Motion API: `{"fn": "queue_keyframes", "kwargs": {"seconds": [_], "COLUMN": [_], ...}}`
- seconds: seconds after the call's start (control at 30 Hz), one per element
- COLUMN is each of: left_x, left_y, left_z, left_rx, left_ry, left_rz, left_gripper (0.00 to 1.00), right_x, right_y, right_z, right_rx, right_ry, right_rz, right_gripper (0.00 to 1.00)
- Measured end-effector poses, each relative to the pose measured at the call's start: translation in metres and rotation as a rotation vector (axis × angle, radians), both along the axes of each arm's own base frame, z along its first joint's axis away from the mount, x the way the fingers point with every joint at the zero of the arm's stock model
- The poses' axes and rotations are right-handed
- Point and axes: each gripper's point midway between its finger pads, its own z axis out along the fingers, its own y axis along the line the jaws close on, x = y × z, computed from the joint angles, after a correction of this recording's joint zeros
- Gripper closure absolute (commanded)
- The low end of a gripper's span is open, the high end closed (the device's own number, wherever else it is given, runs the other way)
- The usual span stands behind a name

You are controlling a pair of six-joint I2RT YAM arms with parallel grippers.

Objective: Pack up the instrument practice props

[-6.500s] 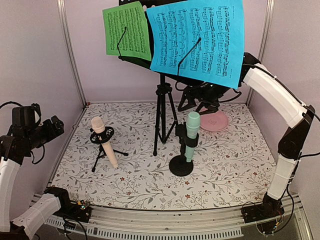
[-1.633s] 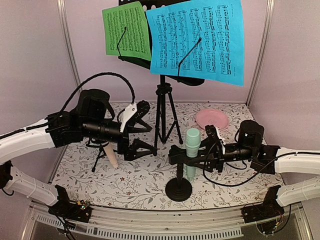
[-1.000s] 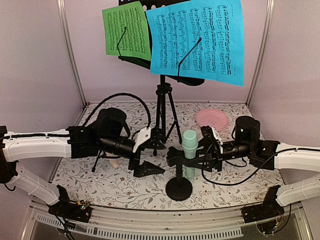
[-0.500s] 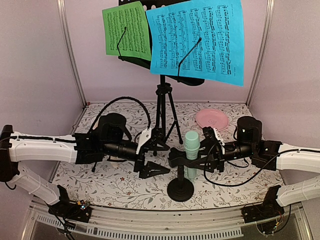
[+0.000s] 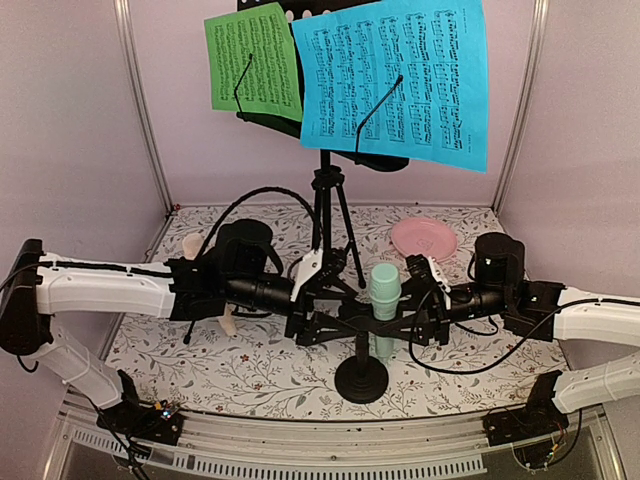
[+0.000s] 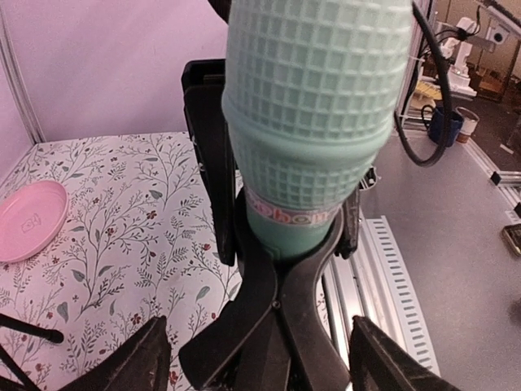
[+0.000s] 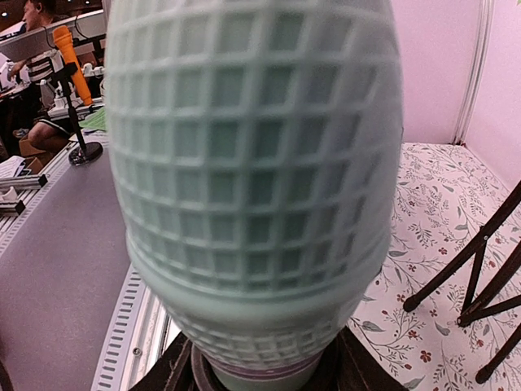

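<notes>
Mint microphone [image 6: 317, 122], pink lettering illegible, in pinch of right hand [image 5: 408, 300]; left hand [image 6: 262, 362] spread wide.

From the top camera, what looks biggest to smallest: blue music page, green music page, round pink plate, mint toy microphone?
1. blue sheet-music page
2. green sheet-music page
3. round pink plate and mint toy microphone: these look about alike, and the microphone is partly hidden, so I won't rank them.
The pages hang higher, likely nearer the camera.
</notes>
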Motion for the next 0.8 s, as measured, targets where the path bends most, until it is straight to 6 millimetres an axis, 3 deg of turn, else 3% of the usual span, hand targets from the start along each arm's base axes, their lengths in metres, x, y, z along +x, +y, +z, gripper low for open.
{"fn": "queue_keyframes", "kwargs": {"seconds": [0.23, 0.43, 0.63, 0.8], "left_x": [-0.004, -0.008, -0.006, -0.005], "left_y": [-0.003, -0.009, -0.012, -0.012], "left_z": [0.007, 0.003, -0.007, -0.01], "left_rx": [-0.017, 0.007, 0.037, 0.048], "left_ry": [-0.005, -0.013, -0.019, -0.026], "left_rz": [-0.021, -0.037, -0.035, -0.032], "left_gripper": [0.33, 0.32, 0.37, 0.51], "right_x": [-0.002, -0.003, -0.003, -0.003], "right_y": [-0.002, -0.004, -0.004, -0.004], "right_z": [0.001, 0.001, 0.001, 0.0], "right_rx": [0.001, -0.002, -0.002, -0.003], "right_ry": [-0.011, -0.009, -0.009, -0.008], "right_rz": [0.001, 0.001, 0.002, 0.001], "right_gripper": [0.61, 0.61, 0.61, 0.61]}}
